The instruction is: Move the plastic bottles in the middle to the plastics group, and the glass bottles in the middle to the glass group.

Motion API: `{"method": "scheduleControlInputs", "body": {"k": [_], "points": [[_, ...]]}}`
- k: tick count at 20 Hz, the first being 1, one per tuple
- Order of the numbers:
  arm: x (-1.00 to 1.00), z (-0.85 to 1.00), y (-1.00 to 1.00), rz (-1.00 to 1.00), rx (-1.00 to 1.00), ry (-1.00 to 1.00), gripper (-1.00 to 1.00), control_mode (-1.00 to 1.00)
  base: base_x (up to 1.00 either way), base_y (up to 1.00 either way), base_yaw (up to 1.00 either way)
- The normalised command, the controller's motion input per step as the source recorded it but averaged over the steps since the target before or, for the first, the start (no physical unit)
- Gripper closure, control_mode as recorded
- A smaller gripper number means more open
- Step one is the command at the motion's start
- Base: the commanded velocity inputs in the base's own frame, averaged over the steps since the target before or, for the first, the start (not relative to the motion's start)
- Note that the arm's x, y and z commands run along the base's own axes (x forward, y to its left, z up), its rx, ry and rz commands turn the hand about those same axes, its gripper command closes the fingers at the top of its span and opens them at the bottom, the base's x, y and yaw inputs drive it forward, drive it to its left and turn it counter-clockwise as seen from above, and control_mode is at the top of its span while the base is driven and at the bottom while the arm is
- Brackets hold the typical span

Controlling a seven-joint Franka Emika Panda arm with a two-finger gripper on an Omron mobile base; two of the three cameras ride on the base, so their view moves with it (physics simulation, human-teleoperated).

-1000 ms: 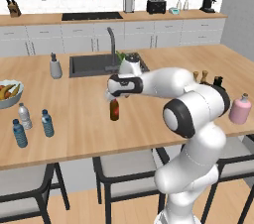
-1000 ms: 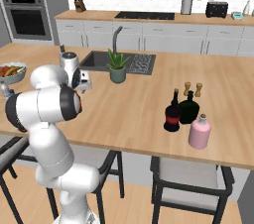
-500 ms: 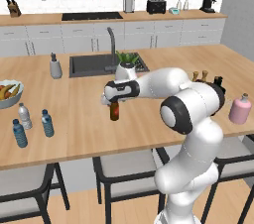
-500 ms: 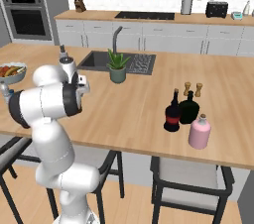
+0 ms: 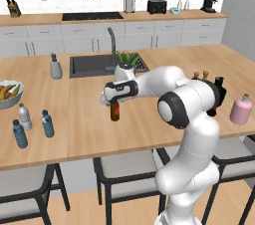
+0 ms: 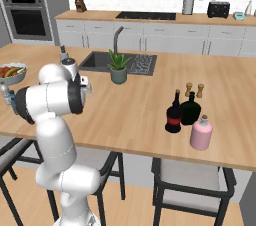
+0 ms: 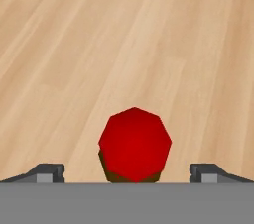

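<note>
The slim brown bottle (image 5: 115,113) with a red cap (image 7: 135,143) stands upright in the middle of the island. My gripper (image 5: 114,100) sits right over its top. In the hand view the gripper (image 7: 128,174) is open, with its fingertips (image 7: 47,172) wide apart on either side of the cap and not touching it. At the left stand a pale white-capped water bottle (image 5: 23,116) and two blue water bottles (image 5: 47,123) (image 5: 19,134). At the right, the tall black bottle with a red label (image 6: 173,113) stands beside the squat black bottle (image 6: 191,109) and the pink bottle (image 6: 201,133).
A potted plant (image 5: 126,65) and the sink (image 5: 88,63) lie just behind the hand. A grey soap dispenser (image 5: 56,66) and a fruit bowl (image 5: 9,94) are at the left. Two wooden shakers (image 6: 194,90) stand behind the glass bottles. Stools are tucked under the island's near edge.
The hand has come down a little over the brown bottle. The bottle itself has not moved.
</note>
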Motion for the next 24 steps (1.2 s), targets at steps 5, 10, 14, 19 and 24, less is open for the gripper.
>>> {"method": "scheduleControlInputs", "body": {"k": [5,10,14,19,24], "points": [[0.17,-0.25,0.0,-0.01,0.0,0.0,-1.0,-1.0,0.0,0.0,0.0],[-0.02,-0.05,0.0,0.0,0.0,-0.01,-1.0,-1.0,0.0,0.0,0.0],[-0.08,0.0,0.0,0.0,0.0,-0.06,-1.0,-1.0,0.0,0.0,0.0],[0.0,0.0,0.0,0.0,0.0,-0.07,-1.0,-1.0,0.0,0.0,0.0],[0.0,-0.05,0.0,0.0,0.0,-0.12,-1.0,-1.0,0.0,0.0,0.0]]}}
